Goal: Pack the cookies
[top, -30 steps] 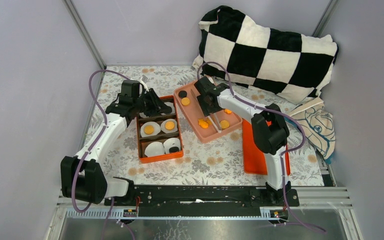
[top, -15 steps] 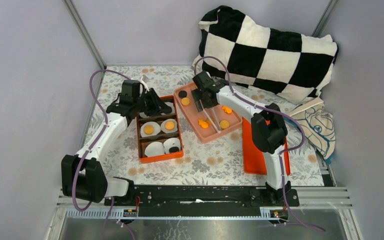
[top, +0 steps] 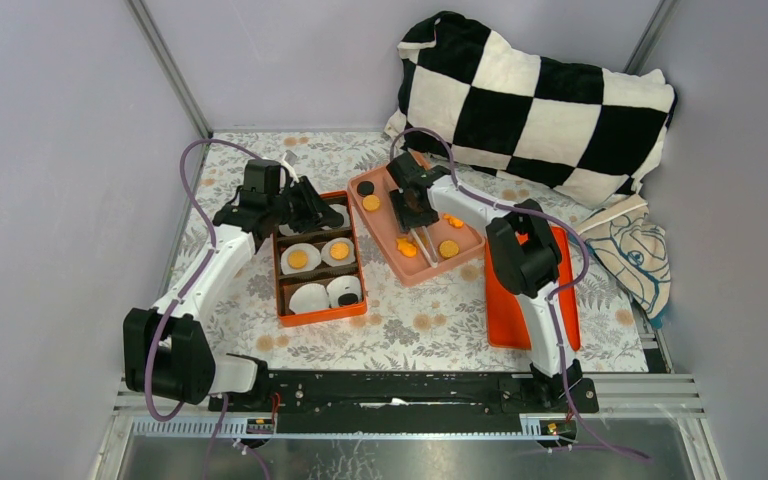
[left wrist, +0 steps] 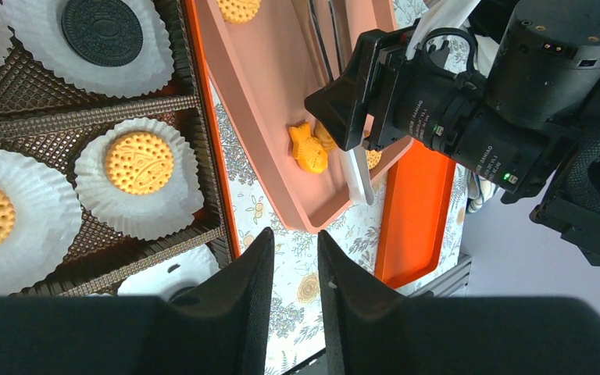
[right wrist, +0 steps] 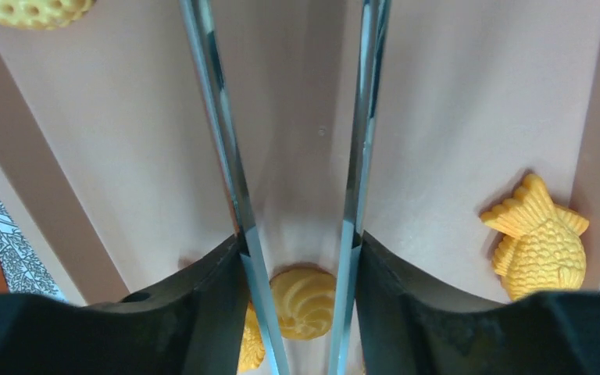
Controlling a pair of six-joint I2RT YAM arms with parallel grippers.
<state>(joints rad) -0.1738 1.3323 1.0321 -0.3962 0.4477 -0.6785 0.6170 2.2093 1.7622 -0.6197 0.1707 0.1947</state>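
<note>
Cookies (top: 299,258) lay in two places on the floral table (top: 410,325). Some sat in white paper cups (top: 309,297) inside a divided orange box (top: 320,317) left of centre, and the rest lay loose on a pink tray (top: 385,232) just beside it. In the box's nearest compartment one cup looked bare and its neighbour held a black cookie (top: 347,298). The middle compartment had two golden ones, each in its own cup. An orange lid (top: 500,310) lay flat on the table to the right of the tray, partly under the right arm.

The left pincer (left wrist: 291,242) hung over the far end of the box. Its fingers were narrow, with a slim gap and nothing between them.

The right pincer (right wrist: 297,242) was low over the tray, clamped on a pair of metal tongs (right wrist: 213,101) whose two arms stood apart. A swirled golden cookie (right wrist: 303,303) lay under the tongs, close to the pincer's fingers, though I could not tell whether the metal touched it. A fish-shaped cookie (right wrist: 539,242) lay off to one side, clear of the tongs. At the tray's far end sat a round golden cookie (top: 371,203) and, just beyond it, a black one (top: 365,187).

Farther back, a black-and-white checkered pillow (top: 540,100) leaned against the wall. A pale printed cloth (top: 640,255) lay at the right edge of the table.
</note>
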